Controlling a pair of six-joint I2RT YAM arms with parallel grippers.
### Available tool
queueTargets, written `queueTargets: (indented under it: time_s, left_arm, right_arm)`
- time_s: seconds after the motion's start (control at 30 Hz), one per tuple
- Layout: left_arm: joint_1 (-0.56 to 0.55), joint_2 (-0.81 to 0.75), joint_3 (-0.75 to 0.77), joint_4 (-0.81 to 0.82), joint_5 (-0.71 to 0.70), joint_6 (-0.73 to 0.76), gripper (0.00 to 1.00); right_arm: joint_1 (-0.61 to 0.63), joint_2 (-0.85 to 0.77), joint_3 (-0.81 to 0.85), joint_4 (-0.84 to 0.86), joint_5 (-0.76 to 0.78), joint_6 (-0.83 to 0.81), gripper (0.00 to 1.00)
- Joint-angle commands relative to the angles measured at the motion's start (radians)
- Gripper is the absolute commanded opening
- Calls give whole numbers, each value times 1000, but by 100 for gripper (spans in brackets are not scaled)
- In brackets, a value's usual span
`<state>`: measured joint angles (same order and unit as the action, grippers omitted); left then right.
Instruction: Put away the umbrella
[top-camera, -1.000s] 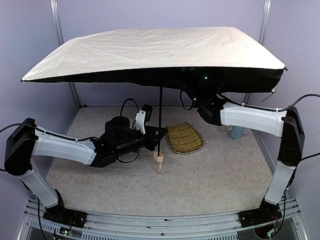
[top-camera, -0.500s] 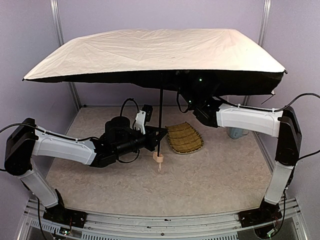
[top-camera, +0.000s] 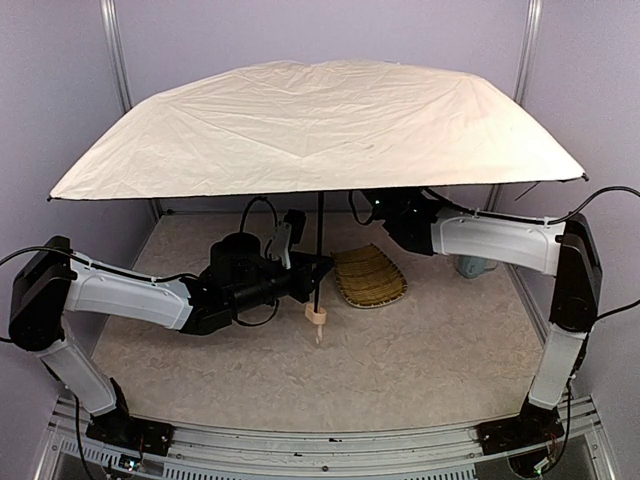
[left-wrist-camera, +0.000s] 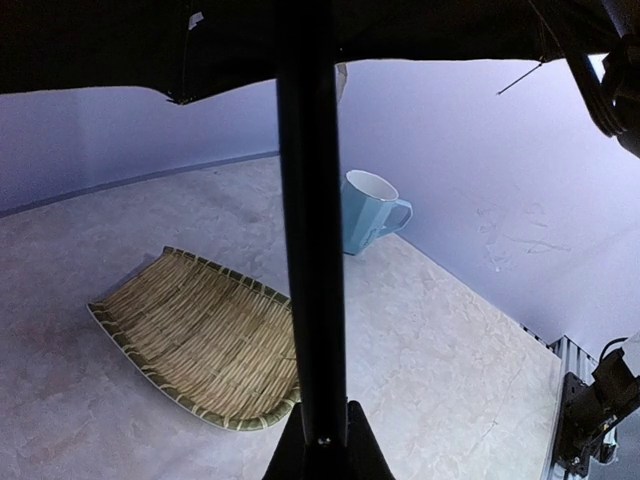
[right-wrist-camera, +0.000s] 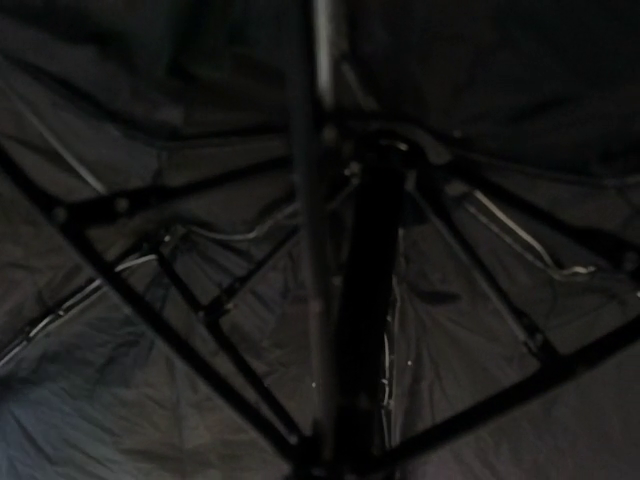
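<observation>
Collapsing step. Left gripper (top-camera: 317, 270) clamped on thin black shaft (left-wrist-camera: 310, 250) of cream-beige fabric umbrella (top-camera: 320, 125). Right gripper (top-camera: 370, 203) at rib hub (right-wrist-camera: 385, 150), grip unclear. Next: draw hub down shaft.

Open umbrella (top-camera: 320, 125) is spread wide over the worktop (top-camera: 420, 360), left hand (top-camera: 316, 274) clamped on its shaft, right hand (top-camera: 377, 205) tucked up underneath.

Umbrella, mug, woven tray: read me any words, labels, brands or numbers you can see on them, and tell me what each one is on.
No text can be read in any view.
umbrella: plain cream canopy, no print.
mug: plain light blue, no print.
woven tray: no label.
white tag at the canopy's edge, left wrist view: too small to read.
</observation>
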<state>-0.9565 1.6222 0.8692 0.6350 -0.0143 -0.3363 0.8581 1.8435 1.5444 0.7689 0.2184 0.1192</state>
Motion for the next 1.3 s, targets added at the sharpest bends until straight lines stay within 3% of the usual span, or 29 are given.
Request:
queueTargets:
  time_s: [0.0, 0.13, 0.37, 0.57, 0.93, 1.27]
  left_arm:
    - [9, -78, 5, 100, -11, 85, 0]
    - [39, -133, -12, 116, -18, 106, 0]
    - [32, -242, -46, 241, -63, 212, 0]
    - [8, -278, -72, 435, -119, 243, 0]
    - [-17, -256, 28, 502, -83, 336, 0]
    - [-27, -268, 77, 484, -30, 309, 0]
  right_arm:
    - [-28, -10, 16, -85, -138, -40, 4]
    - [-30, -2, 55, -277, -323, -56, 4]
    - [-26, 11, 7, -389, -538, 6, 6]
    - [-2, -6, -88, -415, -504, -2, 7]
    - [33, -18, -231, -440, -458, 11, 8]
    - [50, 13, -249, -506, -385, -29, 8]
